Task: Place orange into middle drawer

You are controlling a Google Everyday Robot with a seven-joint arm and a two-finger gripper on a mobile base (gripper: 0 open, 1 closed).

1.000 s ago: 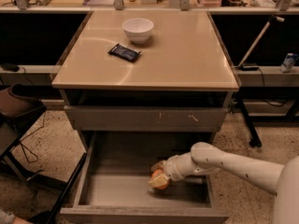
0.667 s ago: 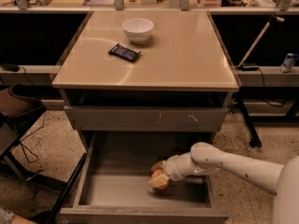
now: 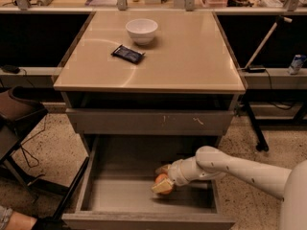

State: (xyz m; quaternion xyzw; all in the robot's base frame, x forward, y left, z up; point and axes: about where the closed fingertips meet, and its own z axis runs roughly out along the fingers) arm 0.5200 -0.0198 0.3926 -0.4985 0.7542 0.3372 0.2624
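Camera view: the hand (image 3: 159, 180), reaching in from 4 o'clock, has its two pale fingers open around the orange (image 3: 164, 181), low inside the open middle drawer (image 3: 120, 198), toward its 3 o'clock side. The fruit is smooth and round, with no long axis. The drawer floor is flat grey metal. A white bowl (image 3: 142, 30) and a dark packet (image 3: 128, 53) rest on the tan surface (image 3: 192, 56).

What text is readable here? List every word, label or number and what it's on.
No text can be read.
The packet on the countertop: print too blurred.
The carton on the right ledge: label too blurred.
The pincer, open around the orange in the open drawer: no markings seen.
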